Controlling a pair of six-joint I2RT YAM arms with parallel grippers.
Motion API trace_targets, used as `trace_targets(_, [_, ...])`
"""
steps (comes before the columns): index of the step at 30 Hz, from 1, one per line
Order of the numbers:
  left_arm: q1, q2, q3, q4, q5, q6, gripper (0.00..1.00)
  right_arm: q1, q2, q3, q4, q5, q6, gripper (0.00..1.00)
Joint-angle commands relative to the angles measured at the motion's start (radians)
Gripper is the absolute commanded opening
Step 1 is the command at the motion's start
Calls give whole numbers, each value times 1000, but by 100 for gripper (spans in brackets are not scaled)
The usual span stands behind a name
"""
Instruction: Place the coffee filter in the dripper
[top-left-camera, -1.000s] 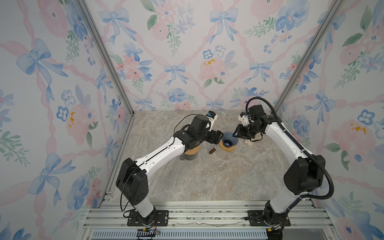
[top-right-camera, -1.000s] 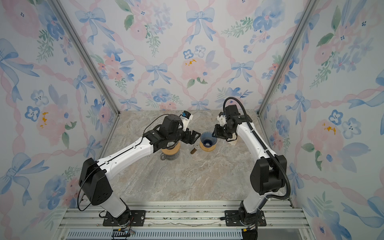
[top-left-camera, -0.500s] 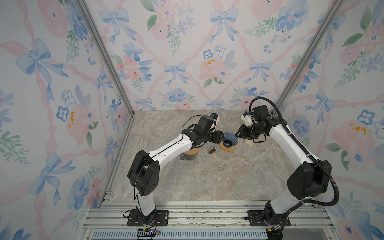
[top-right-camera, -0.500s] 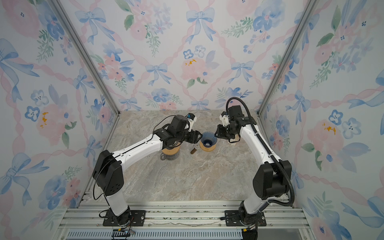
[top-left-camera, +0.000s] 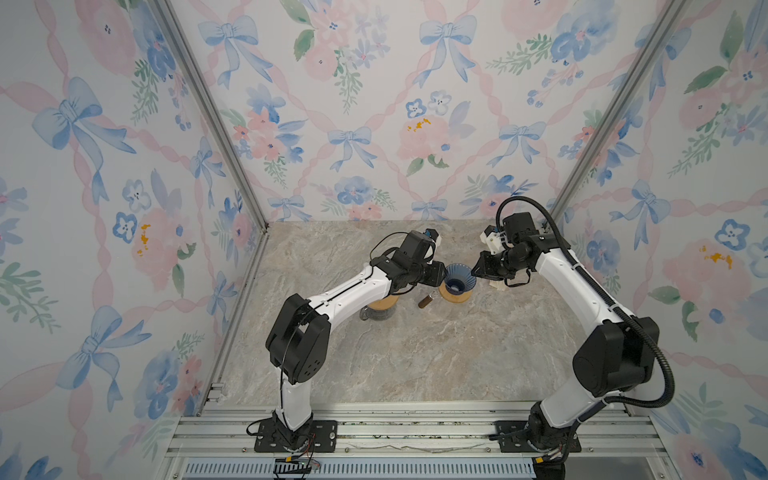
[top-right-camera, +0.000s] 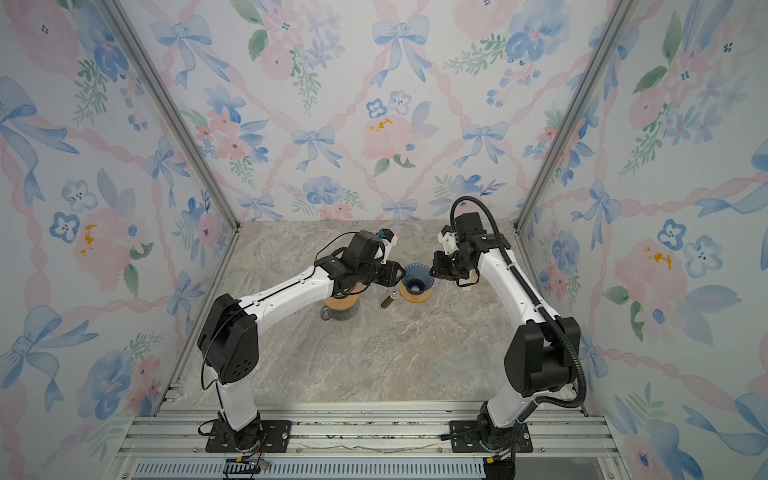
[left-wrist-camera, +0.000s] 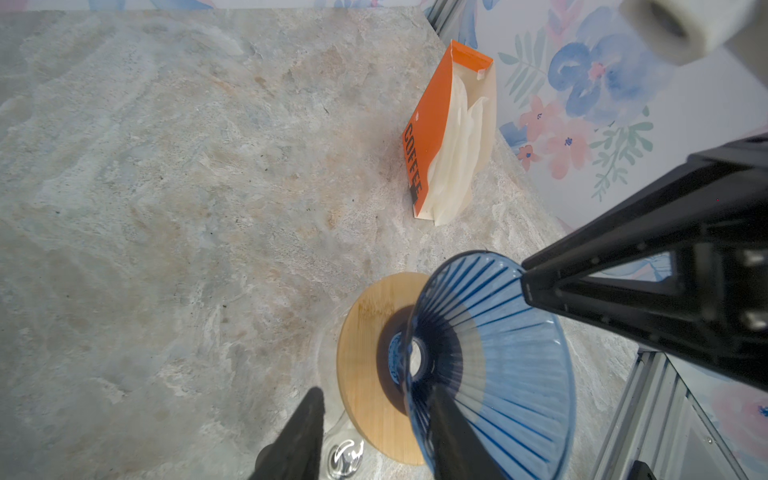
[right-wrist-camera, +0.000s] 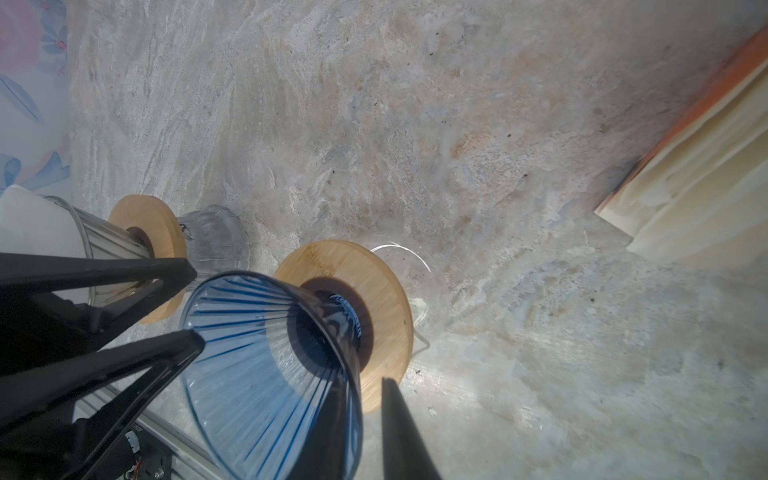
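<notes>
Left wrist view is showing coffee filters (left-wrist-camera: 457, 145) standing in one orange box (left-wrist-camera: 420, 137) by the wall (left-wrist-camera: 648, 108), well apart from the one blue dripper (left-wrist-camera: 490, 353), which is sitting empty. Both arms are straddling its rim, probably steadying it: left gripper (left-wrist-camera: 374, 399) fairly wide, right gripper (top-left-camera: 477, 270) narrow, neither visibly pinching. One clear dripper (right-wrist-camera: 112, 249) is standing nearby

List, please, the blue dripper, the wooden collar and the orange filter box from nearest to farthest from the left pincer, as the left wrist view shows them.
1. Blue dripper: its rim lies between the open fingers of the left pincer.
2. Wooden collar: just beneath the dripper, slightly past the fingertips.
3. Orange filter box: standing well beyond both.
</notes>
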Motion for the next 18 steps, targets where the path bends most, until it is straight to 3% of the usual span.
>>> trace_targets(1, [9, 19, 27, -12, 24, -6, 40, 5, 22, -5, -4, -15, -12, 18])
trace_targets(18, [22, 50, 38, -11, 39, -15, 20, 7, 43, 6, -12, -9, -9, 11])
